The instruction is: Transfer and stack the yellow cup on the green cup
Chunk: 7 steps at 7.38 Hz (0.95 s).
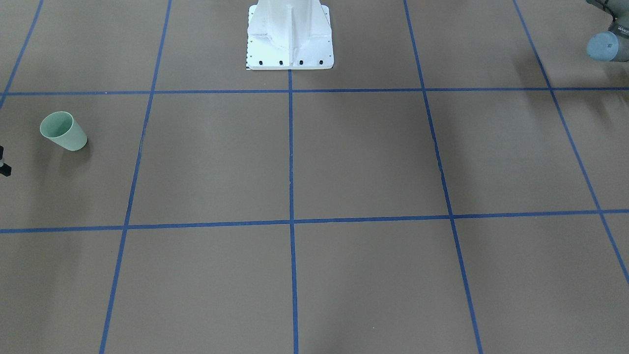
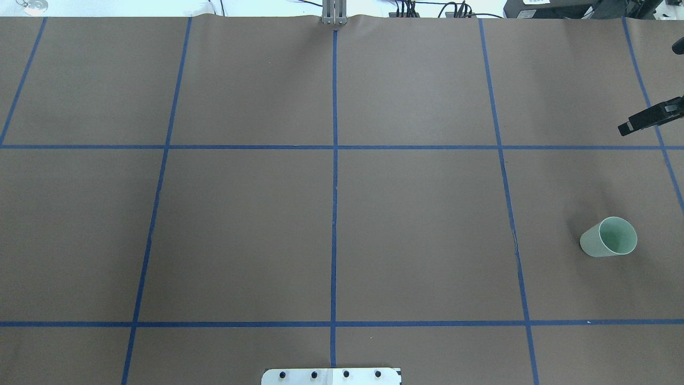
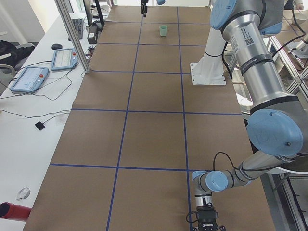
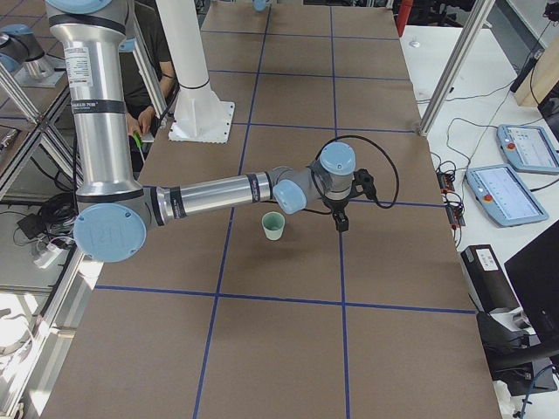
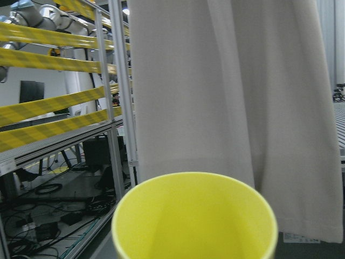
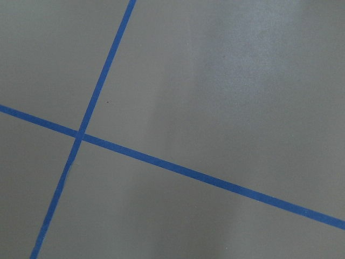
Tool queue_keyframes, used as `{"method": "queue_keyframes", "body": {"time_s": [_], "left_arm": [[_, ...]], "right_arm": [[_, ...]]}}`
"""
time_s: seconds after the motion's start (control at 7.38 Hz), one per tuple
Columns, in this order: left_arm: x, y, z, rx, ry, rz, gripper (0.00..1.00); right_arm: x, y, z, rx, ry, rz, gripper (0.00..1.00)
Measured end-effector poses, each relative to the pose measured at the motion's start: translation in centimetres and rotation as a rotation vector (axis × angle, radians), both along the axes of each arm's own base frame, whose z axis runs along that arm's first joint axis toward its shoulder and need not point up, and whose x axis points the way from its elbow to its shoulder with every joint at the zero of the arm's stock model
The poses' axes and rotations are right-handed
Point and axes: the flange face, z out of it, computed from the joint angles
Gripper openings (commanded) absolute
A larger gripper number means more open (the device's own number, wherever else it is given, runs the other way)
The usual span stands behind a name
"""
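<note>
Though the yellow cup fronts the left gripper — closure unreadable, right gripper open — the carry to the green cup likely awaits.

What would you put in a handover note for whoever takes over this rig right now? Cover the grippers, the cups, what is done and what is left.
Left gripper: low by the left end of the table; open or shut cannot be told. The yellow cup stands upright close before its wrist camera; grip unconfirmed.
Right gripper: beside the green cup, apart from it, nothing visibly held; jaws open.
The green cup stands upright and empty on the robot's right side.
Done: nothing stacked yet.
Left: carry the yellow cup across and stack it on the green cup.
</note>
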Motion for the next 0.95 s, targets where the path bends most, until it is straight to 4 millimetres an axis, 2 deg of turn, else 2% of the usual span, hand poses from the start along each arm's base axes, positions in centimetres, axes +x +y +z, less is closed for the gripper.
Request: {"method": "queue_keyframes", "body": {"time_s": [0.27, 0.41, 0.68, 0.95], "left_arm": [[0.3, -2.9, -0.8, 0.067, 0.022, 0.13, 0.4], [1.7, -5.3, -1.7, 0.129, 0.039, 0.179, 0.4], [5.8, -12.4, -5.1, 0.275, 0.071, 0.254, 0.4], [7.8, -19.4, -10.0, 0.447, 0.101, 0.334, 0.4]], "right_arm": [[0.0, 0.1, 0.5, -0.011, 0.003, 0.0, 1.0], [0.0, 0.0, 1.0, -0.02, 0.006, 0.001, 1.0], [-0.1, -0.3, 1.9, -0.037, 0.013, 0.002, 1.0], [-0.2, -0.6, 3.1, -0.058, 0.02, 0.001, 1.0]]}}
